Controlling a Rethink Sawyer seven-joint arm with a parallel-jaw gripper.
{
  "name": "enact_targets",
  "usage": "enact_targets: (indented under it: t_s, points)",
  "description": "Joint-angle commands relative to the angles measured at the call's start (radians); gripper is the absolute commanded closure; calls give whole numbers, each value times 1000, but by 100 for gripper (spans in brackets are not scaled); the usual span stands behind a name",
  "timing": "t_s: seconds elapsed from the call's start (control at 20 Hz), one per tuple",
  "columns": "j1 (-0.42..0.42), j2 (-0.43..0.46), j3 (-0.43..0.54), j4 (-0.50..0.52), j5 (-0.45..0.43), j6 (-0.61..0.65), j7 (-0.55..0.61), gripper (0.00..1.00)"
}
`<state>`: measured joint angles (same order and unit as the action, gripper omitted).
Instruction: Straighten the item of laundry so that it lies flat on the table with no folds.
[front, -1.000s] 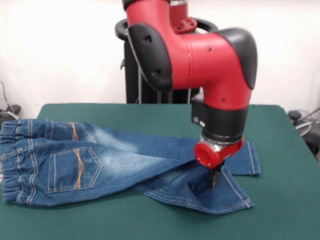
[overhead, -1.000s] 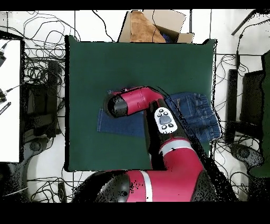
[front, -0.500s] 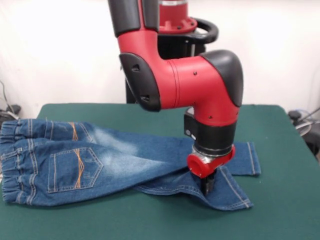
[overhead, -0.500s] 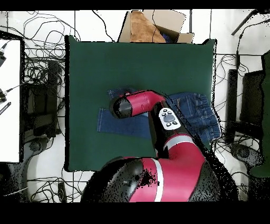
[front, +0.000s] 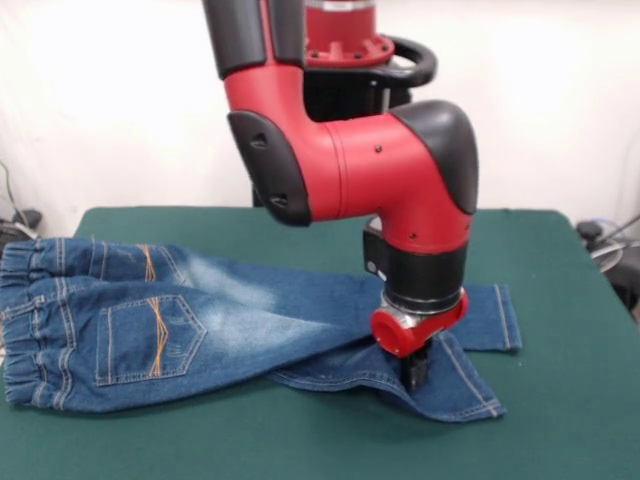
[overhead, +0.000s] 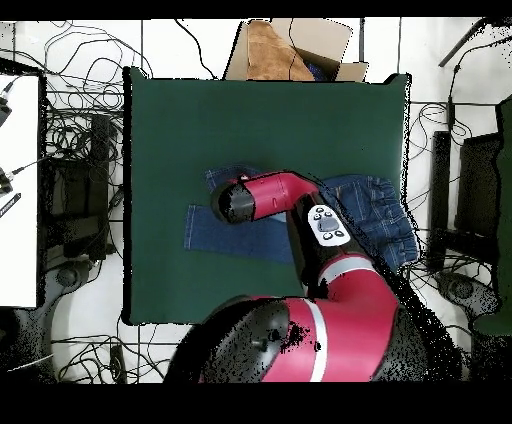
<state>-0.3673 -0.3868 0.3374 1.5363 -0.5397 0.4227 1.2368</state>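
Observation:
The item of laundry (front: 150, 330) is a small pair of blue jeans lying back pockets up on the green table (front: 560, 300), with its waistband at the left edge. Its two legs run to the right, and the nearer leg is skewed and creased, partly under the other. My gripper (front: 414, 378) points straight down onto that nearer leg close to its hem, its fingers together and pinching the denim. In the overhead view the jeans (overhead: 375, 215) stretch from the right edge toward the middle of the table (overhead: 200, 120), and the arm's wrist hides the gripper.
The waistband hangs over the table's left edge in the front view. An open cardboard box (overhead: 290, 50) stands beyond the table's far side in the overhead view. Cables and equipment lie on the floor all round.
The arm has shifted left in the front view and slightly down. The gripper has moved along the nearer leg, dragging its fold a little.

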Motion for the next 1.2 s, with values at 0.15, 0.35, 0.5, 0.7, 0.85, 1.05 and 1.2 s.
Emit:
enact_targets:
  t_s: [0.15, 0.35, 0.5, 0.7, 0.85, 1.05, 1.2]
  points:
    - [-95, 141, 89, -23, 22, -184, 134, 100]
    - [-85, 172, 81, -69, 47, -211, 164, 100]
    - [-95, 183, 90, -78, 65, -237, 169, 100]
    - [-122, 186, 126, -71, 87, -277, 179, 100]
    - [-130, 177, 134, -55, 102, -290, 195, 100]
    - [-134, 143, 153, -14, 121, -321, 218, 100]
    - [-115, 123, 148, -4, 142, -318, 236, 100]
